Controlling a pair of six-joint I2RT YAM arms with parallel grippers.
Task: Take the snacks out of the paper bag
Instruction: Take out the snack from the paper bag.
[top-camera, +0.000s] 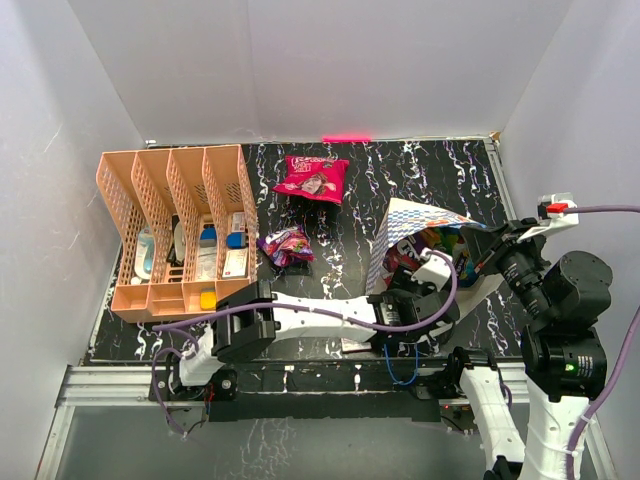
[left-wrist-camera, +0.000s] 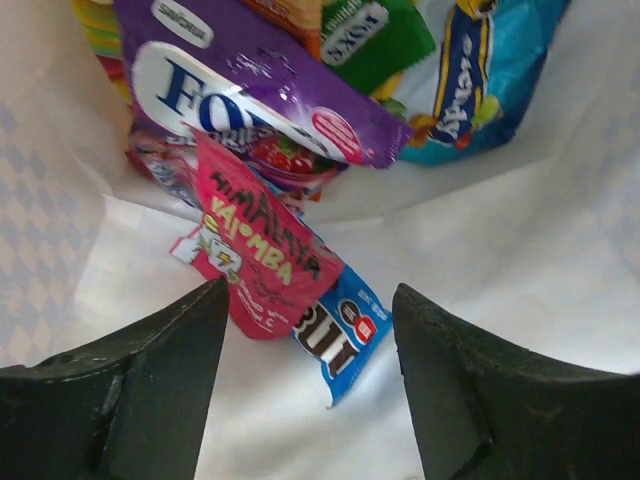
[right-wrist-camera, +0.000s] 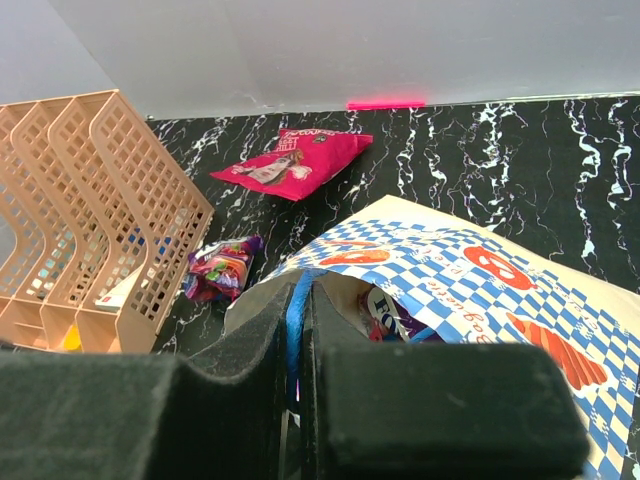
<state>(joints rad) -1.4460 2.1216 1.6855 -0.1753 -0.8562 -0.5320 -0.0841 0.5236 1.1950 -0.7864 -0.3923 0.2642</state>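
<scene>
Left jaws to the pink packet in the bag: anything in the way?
Nothing visible. The left gripper sits open inside the paper bag, with the pink packet straight ahead on top of a blue packet. Its far end overlaps the purple packet.

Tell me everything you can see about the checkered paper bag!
The paper bag is big, with blue-and-white checks and orange-red pictures outside and plain cream inside. It lies tipped over on the right side of the black marbled table, with its mouth facing the arms. The right claw is shut on its paper rim. The left claw is open inside it, in front of the snacks: pink, purple, blue and green packets piled at the back.
</scene>
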